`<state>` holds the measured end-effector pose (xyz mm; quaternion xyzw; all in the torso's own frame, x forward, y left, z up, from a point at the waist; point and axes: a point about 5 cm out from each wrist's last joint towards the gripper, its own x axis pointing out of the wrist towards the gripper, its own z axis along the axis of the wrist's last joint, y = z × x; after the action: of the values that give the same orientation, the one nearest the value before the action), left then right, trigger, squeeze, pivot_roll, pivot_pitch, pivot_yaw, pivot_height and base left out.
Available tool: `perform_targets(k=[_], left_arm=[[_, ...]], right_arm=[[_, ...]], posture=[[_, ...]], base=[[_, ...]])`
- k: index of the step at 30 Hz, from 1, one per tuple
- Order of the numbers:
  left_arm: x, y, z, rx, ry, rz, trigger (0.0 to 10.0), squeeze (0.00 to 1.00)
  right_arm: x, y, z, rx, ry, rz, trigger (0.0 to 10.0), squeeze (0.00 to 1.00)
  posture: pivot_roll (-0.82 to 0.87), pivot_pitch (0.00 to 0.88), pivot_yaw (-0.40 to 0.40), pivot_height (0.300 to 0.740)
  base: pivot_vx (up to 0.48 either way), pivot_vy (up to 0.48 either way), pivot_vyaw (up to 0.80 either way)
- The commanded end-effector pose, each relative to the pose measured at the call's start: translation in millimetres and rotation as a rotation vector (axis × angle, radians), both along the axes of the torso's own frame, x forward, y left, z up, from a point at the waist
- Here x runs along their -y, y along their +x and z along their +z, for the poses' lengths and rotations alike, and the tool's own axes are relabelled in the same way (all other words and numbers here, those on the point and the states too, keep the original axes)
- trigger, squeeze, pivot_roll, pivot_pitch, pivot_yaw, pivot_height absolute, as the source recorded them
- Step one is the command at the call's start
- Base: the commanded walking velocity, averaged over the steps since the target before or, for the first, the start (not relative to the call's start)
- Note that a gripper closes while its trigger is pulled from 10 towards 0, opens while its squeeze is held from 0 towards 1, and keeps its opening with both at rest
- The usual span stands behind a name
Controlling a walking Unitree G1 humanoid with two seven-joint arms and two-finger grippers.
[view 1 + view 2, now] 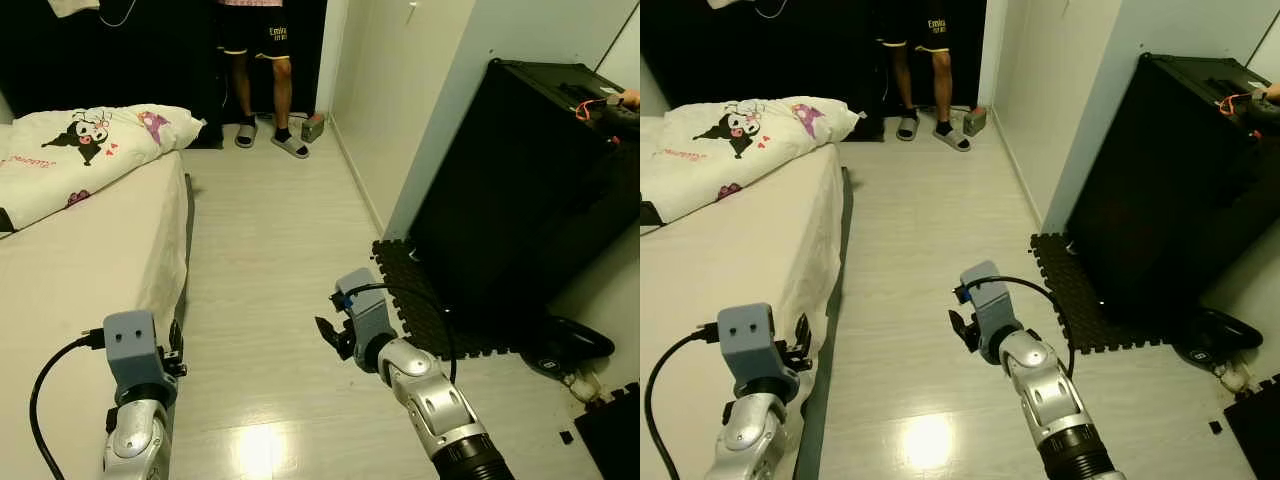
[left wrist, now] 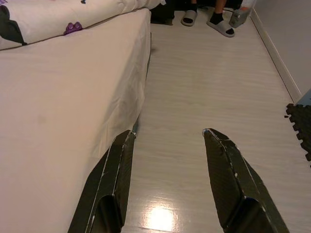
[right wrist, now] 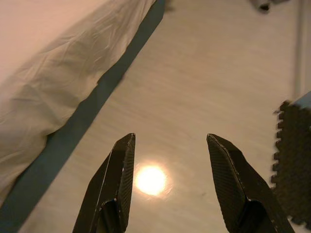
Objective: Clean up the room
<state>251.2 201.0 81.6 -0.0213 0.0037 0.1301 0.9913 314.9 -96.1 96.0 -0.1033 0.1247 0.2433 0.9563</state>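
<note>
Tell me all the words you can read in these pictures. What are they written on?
Gold lettering on the person's black shorts: too small and blurred to read.
Red writing on the cartoon-printed pillow: too blurred to read.
White mark on the black thing on the floor by the black cabinet: too small to read.

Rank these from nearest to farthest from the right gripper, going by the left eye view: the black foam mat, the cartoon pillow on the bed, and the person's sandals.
From the right gripper, open over bare floor:
1. The black foam mat, just to its right along the wall.
2. The cartoon pillow, far off to the left at the head of the bed.
3. The person's sandals, at the far end of the room by the dark doorway.
</note>
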Motion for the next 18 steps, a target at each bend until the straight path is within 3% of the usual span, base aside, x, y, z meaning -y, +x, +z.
perform_targets(k=[1,12,15,16,18], left_arm=[[0.8,-2.8,-7,-0.020,-0.019,0.014,10.0,0.00],[-1.6,-1.2,-8,-0.014,-0.020,0.049,10.0,0.00],[-3.9,1.3,-5,-0.007,-0.020,0.055,10.0,0.00],[-4.9,3.1,-5,-0.012,-0.012,0.045,10.0,0.00],[-5.1,3.7,-6,-0.018,-0.003,0.036,10.0,0.00]], right_arm=[[1.2,0.6,0,0.030,-0.028,0.002,10.0,0.00],[3.7,0.6,-2,-0.011,0.054,-0.046,10.0,0.00],[6.7,1.8,-3,-0.053,0.140,-0.090,10.0,0.00],[9.4,1.4,-4,-0.072,0.233,-0.131,10.0,0.00],[10.5,0.4,-4,-0.067,0.260,-0.145,10.0,0.00]], posture=[[-0.01,0.101,-0.094,0.733],[-0.03,0.098,-0.083,0.733],[-0.03,0.097,-0.076,0.733],[-0.03,0.099,-0.053,0.733],[-0.03,0.099,-0.050,0.733]], base=[[0.000,0.000,0.00],[0.000,0.000,0.00],[0.000,0.000,0.00],[0.000,0.000,0.00],[0.000,0.000,0.00]])
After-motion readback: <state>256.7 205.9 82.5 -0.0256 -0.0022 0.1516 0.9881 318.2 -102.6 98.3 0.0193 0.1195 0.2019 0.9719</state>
